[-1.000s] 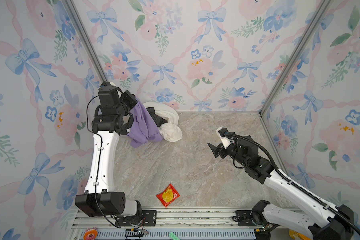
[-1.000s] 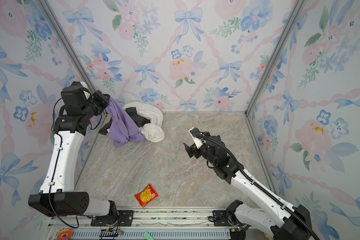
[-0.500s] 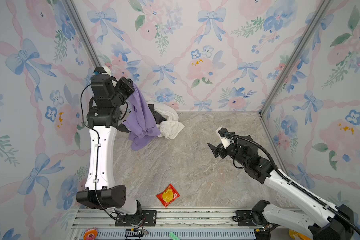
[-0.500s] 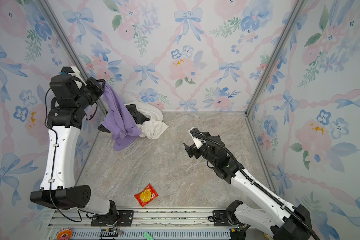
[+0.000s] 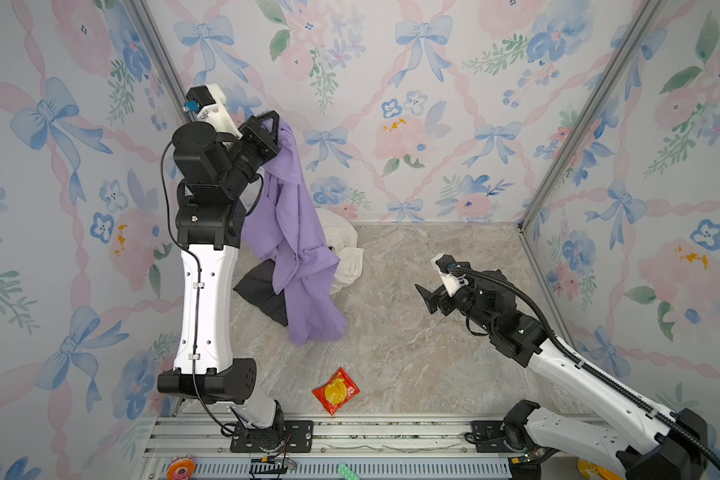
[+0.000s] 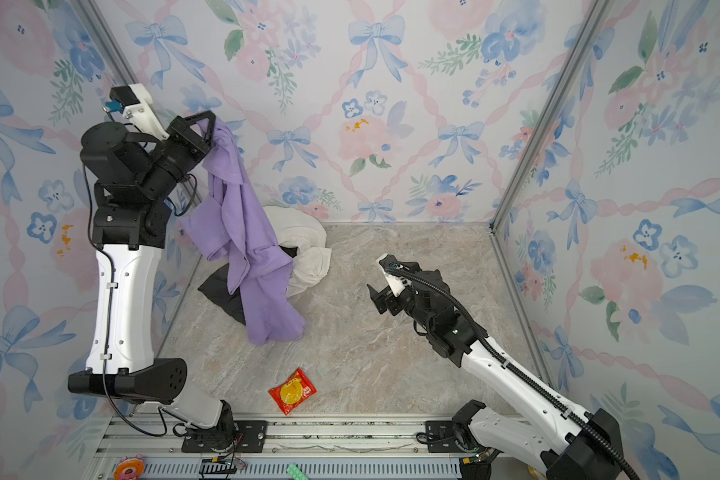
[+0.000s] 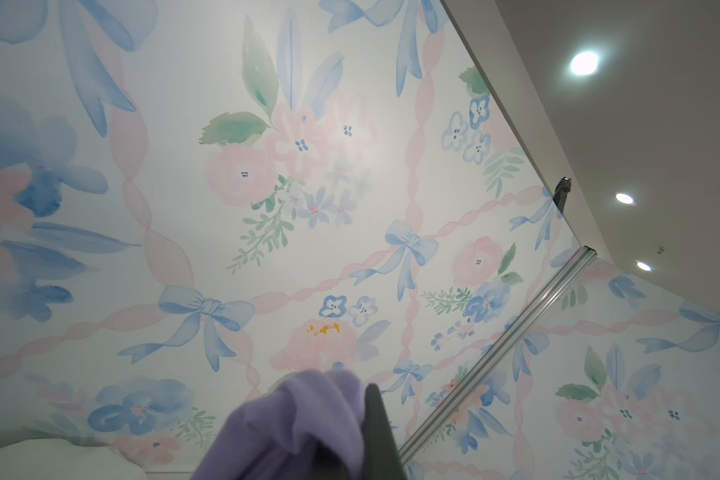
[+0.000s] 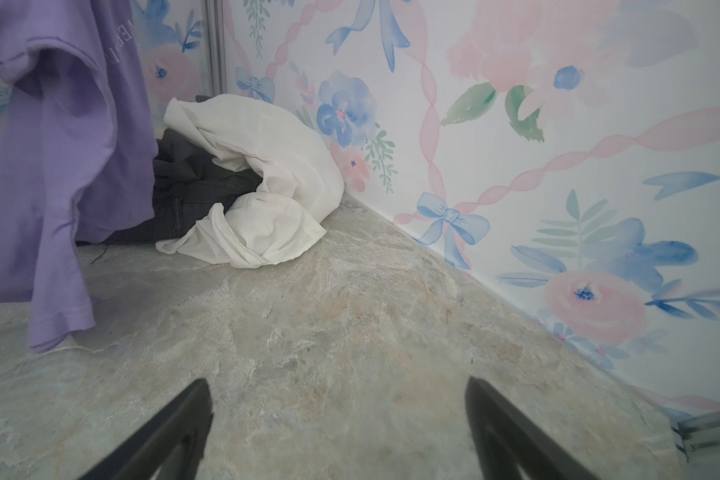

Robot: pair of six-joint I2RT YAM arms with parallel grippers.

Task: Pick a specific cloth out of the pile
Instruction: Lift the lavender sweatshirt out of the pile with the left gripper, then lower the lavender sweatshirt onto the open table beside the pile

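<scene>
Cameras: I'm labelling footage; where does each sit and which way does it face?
Top view: overhead at the front, looking down; both arms, left gripper shut on the cloth.
Top view: same head, same aim; right gripper open.
Left wrist: raised, facing wall and ceiling; one finger.
Right wrist: low, facing the pile; both fingers.
Shared: the cloth, in all four.

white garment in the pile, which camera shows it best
The right wrist view: the white garment is close and unobstructed, curled around the black garment. In both top views the garment is small and partly hidden behind the hanging purple T-shirt. The left wrist view shows at most a pale blur at one edge.
</scene>
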